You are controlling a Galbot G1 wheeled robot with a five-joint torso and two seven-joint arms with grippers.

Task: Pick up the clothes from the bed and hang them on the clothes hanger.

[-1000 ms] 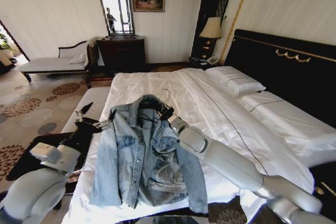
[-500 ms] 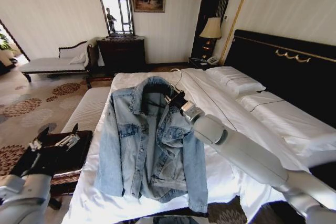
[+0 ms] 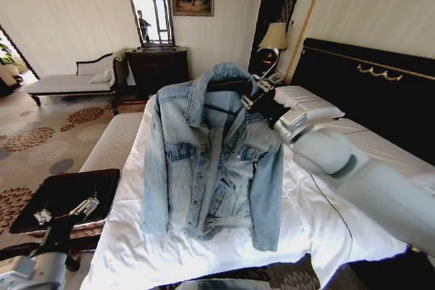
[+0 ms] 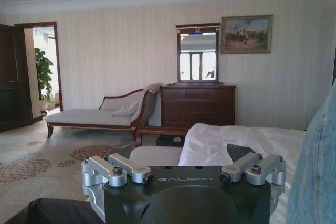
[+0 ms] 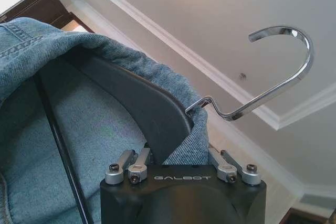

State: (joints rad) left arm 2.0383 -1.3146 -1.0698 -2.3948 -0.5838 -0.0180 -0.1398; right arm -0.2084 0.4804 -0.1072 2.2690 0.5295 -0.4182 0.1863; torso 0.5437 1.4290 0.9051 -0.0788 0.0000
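right pincer point(image 3: 255, 93) holds hanger point(image 5: 142, 103) hook-up

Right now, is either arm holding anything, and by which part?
The right tool grips the hanger at its neck below the hook, jacket hanging on it. The left tool is empty.

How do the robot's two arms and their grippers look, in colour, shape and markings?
Both arms have rounded, glossy light-grey shells. Each gripper, left gripper and right gripper, has a black body with white GALBOT lettering and silver metal finger linkages joined by dark screws.
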